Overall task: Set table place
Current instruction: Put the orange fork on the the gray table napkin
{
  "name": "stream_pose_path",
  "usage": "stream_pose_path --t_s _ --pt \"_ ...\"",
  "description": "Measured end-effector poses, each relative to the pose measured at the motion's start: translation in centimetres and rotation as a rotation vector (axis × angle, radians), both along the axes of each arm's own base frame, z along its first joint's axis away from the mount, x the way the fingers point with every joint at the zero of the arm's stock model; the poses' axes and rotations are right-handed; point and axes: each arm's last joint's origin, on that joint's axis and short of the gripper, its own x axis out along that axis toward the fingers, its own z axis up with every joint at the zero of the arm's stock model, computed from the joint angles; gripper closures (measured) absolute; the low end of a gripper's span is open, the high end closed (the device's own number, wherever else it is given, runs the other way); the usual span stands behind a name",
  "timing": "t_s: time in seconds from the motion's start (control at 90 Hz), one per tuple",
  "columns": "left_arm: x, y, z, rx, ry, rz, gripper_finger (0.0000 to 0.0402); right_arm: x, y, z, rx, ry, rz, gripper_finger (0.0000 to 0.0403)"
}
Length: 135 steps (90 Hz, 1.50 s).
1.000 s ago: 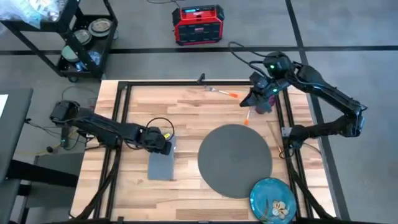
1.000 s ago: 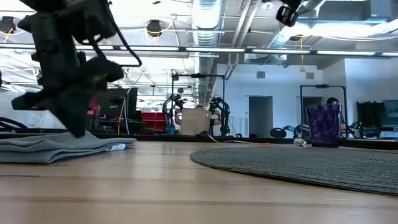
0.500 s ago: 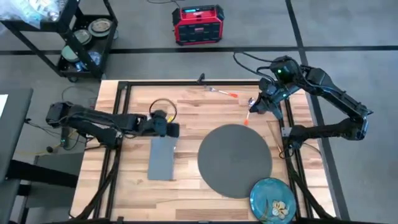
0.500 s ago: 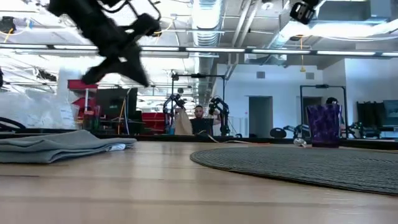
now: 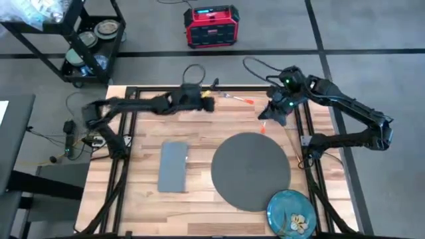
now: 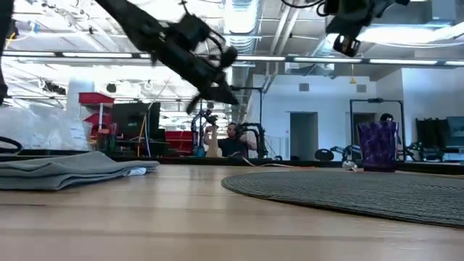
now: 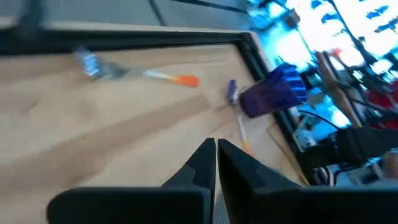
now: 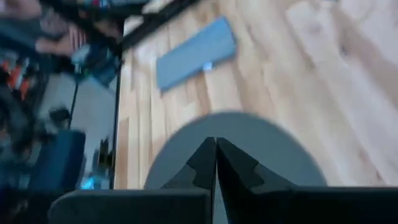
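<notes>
No legible writing; L gripper [image 5: 207, 105] jaws closed nr fork [image 5: 237, 99].

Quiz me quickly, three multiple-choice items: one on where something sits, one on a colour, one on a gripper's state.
1. Where is the plate?
A. on the mat
B. on the table's near right corner, off the mat
C. on the napkin

2. What colour is the fork's handle?
A. orange
B. green
C. white

3. How is the left gripper?
A. shut, holding nothing
B. shut on the fork
C. wide open

Answers:
1 B: the plate lies beside the mat.
2 A: the fork shows orange.
3 A: the left gripper has its fingers together, empty.
</notes>
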Motion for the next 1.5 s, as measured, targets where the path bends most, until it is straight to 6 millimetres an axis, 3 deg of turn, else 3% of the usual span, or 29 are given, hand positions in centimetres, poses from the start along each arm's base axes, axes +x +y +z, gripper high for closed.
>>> stream_pose_path --t_s 0.222,0.367,0.544,0.689,0.956,1.156,1.333,1.5 --pt "4.6 5.6 -2.1 0.022 0.039 -0.178 0.0401 -0.7 -1.3 -0.3 -0.067 0.071 -0.171 0.0402" --pt "6.2 7.8 -2.9 0.16 0.204 -0.393 0.0401 -0.9 -1.7 -0.3 -0.068 0.077 -0.187 0.0402" --pt "6.6 9.0 -1.9 0.394 0.452 -0.672 0.0395 -0.9 -1.6 -0.3 -0.072 0.077 -0.184 0.0402" --pt "6.2 10.0 -0.3 0.611 0.519 -0.801 0.0356 -0.9 -1.6 -0.4 -0.073 0.079 -0.184 0.0402" --pt "5.9 10.3 -0.6 0.746 0.558 -0.925 0.0252 -1.1 -1.8 -0.4 -0.072 0.085 -0.193 0.0402" --pt "7.5 10.3 -1.5 0.844 0.554 -0.893 0.023 -1.1 -1.8 -0.4 -0.074 0.087 -0.191 0.0402" --pt "7.8 10.5 -4.8 0.672 0.612 -0.931 0.023 -1.2 -1.7 -0.6 -0.06 0.108 -0.188 0.0402" --pt "7.9 10.5 -1.8 0.472 0.575 -0.765 0.0233 -0.9 -2.1 -2.2 -0.005 0.177 -0.237 0.0403"
